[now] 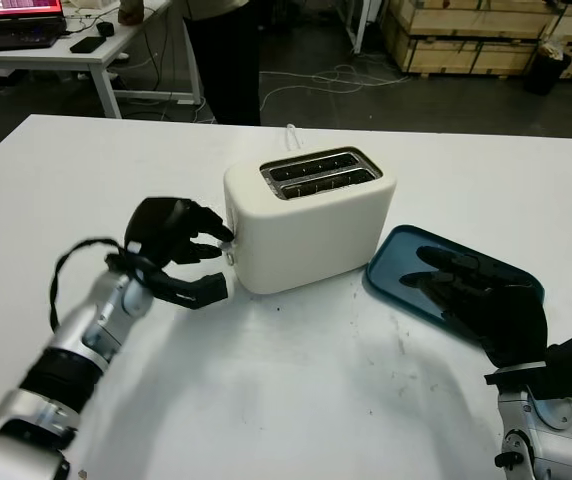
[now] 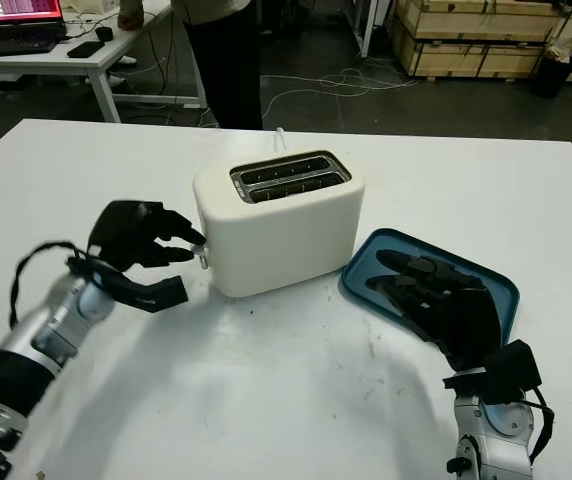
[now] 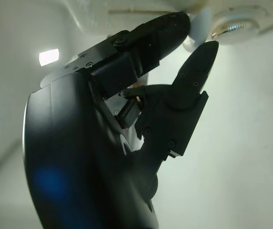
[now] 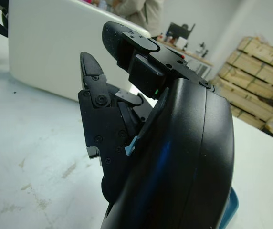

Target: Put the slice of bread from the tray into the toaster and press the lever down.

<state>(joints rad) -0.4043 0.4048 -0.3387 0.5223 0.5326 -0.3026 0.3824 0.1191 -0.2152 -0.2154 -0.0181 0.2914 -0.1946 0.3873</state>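
Note:
A white two-slot toaster (image 1: 311, 215) stands mid-table, its slots (image 1: 321, 172) dark inside. On its left end is the small white lever (image 1: 229, 240), also in the left wrist view as the lever (image 3: 198, 28) above a silver knob (image 3: 234, 29). My left hand (image 1: 211, 250) is at that end. Its curled fingertips (image 3: 167, 26) touch the lever from two sides, with the thumb lower and apart. A blue tray (image 1: 401, 250) lies right of the toaster, and I see no bread on it. My right hand (image 1: 436, 268) hovers over the tray, open and holding nothing.
The white table (image 1: 316, 400) extends in front of and behind the toaster. A person in dark trousers (image 1: 221, 60) stands at the far edge. Behind them are a desk with a laptop (image 1: 11, 25), floor cables and wooden crates (image 1: 476, 35).

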